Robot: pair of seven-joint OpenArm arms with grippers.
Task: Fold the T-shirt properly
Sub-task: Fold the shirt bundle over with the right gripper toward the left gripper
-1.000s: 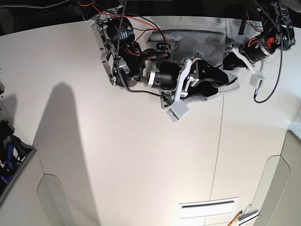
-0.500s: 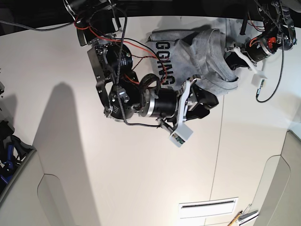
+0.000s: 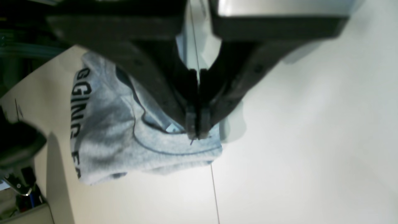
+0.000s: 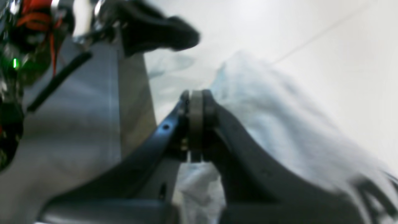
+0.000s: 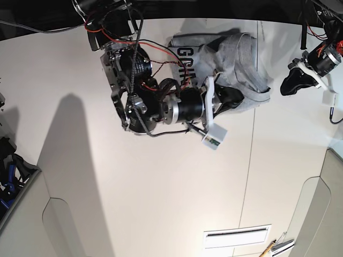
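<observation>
The T-shirt lies in a rumpled heap at the far edge of the table, its black lettering partly turned up on the side nearer the right arm. A second earlier the right pincer stood spread over a flatter garment; it is now clenched in the air above the near edge of the heap, beside the table seam. The right wrist view shows its tips pressed together with grey cloth lying below and beyond them, and no fold is trapped between them. The left pincer, also closed and holding nothing, has withdrawn from the shirt's edge and now hangs well apart from it over bare table. Judged from this, the shirt is partly folded, and the closure takes place in the air above it.
</observation>
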